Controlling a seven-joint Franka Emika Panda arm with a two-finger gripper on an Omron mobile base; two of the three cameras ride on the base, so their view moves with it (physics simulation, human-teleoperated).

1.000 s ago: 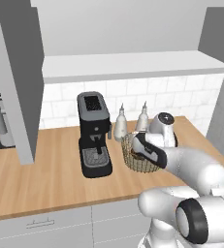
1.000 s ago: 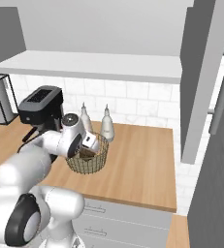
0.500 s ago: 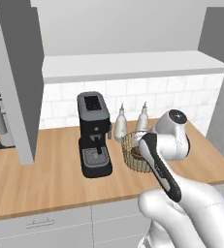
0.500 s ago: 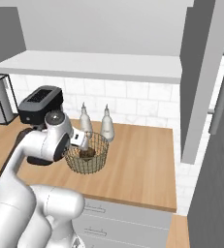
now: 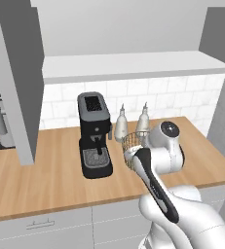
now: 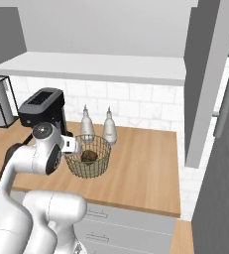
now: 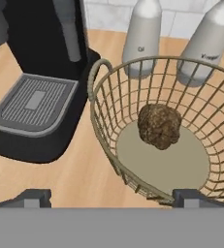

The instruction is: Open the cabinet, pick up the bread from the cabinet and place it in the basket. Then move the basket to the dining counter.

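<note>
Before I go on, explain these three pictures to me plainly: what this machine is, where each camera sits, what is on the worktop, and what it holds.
This is a white robot arm on a driving base, in a simulated kitchen. Two cameras ride behind the arm, left and right; the third looks along its hand. On the wood worktop stand a black coffee machine, two pale bottles and a tan wire basket. The dark bread already lies inside the basket. The gripper is open and holds nothing; its fingertips sit on either side of the basket's near rim.

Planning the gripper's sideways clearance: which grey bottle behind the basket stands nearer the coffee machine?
The bottle labelled Oil, left in the hand view; the Vinegar bottle stands farther right.
</note>
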